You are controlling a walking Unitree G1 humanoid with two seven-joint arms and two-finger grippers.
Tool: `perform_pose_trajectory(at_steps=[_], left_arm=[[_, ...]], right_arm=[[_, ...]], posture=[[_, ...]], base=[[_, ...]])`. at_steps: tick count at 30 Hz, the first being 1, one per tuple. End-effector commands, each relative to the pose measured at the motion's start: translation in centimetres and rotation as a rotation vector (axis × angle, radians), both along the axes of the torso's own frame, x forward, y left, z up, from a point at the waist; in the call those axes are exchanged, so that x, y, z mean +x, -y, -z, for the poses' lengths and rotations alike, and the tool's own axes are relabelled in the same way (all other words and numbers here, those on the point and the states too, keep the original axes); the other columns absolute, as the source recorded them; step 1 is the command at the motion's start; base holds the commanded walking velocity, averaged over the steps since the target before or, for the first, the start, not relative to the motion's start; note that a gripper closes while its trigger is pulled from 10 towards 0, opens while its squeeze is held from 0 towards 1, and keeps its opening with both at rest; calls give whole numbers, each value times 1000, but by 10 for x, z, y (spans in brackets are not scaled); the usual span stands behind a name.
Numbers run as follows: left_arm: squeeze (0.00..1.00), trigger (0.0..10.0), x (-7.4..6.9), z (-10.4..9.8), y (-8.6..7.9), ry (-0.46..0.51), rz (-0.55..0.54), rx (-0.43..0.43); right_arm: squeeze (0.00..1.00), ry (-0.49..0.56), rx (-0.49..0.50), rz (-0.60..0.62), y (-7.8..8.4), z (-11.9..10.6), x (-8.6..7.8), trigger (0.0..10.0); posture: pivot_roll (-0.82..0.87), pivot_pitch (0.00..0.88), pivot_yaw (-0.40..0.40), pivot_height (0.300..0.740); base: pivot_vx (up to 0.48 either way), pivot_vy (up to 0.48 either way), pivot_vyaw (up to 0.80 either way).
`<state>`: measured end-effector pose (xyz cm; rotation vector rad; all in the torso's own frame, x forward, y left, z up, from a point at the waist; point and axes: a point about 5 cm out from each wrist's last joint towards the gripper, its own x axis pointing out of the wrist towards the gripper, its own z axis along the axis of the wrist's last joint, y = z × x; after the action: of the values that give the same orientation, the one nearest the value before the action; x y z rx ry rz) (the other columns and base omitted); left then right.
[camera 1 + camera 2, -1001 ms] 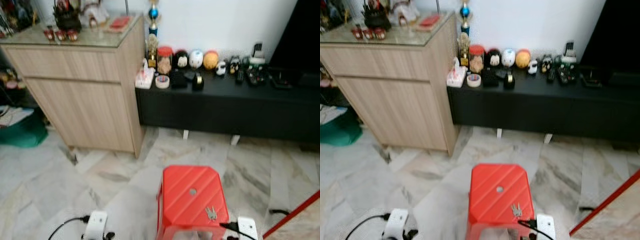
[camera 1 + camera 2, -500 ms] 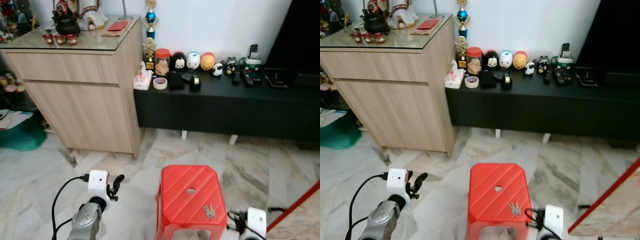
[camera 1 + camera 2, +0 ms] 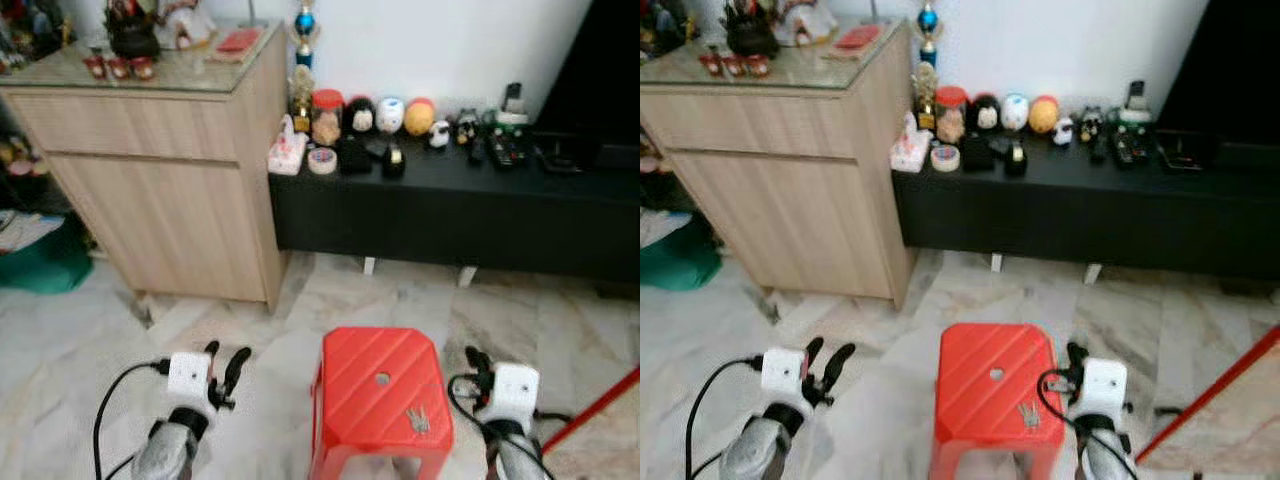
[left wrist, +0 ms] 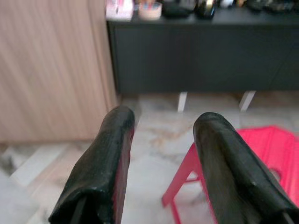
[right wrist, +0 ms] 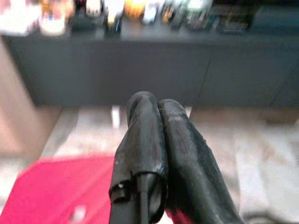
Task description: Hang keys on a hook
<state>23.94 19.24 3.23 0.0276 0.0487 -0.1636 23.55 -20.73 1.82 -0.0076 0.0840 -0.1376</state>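
A bunch of keys (image 3: 418,421) is seen lying on the front right part of a red plastic stool (image 3: 375,400) on the marble floor (image 3: 250,330). The left gripper (image 3: 226,367) is held low, left of the stool, w/ fingers spread; the right gripper (image 3: 477,363) is held just right of the stool, fingers pressed together, nothing pinched. Behind, a wooden cabinet (image 3: 160,170) is flanked by a low black bench (image 3: 450,210) carrying jars, figurines & remotes.
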Motion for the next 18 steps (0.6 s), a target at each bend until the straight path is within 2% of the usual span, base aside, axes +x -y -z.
perform_pose_trajectory(at_steps=[1,7,11,18], left_arm=[[0,10000,-3,-2,-2,-9,-12,-13],[0,10000,1,-3,-3,-16,-33,-25],[0,10000,6,-9,-1,-9,-35,-29],[0,10000,8,-14,-3,-2,-47,-33]], right_arm=[[0,-6,6,19,2,-2,-7,10000],[0,-55,-15,6,2,4,-10,10000],[0,-125,-12,24,5,7,-4,10000],[0,-152,-16,20,9,4,5,10000]], posture=[[-22,0,-23,740],[-33,0,-28,740],[-23,0,-32,740],[-18,0,-37,700]], base=[[0,0,0],[0,0,0],[0,0,0],[0,0,0]])
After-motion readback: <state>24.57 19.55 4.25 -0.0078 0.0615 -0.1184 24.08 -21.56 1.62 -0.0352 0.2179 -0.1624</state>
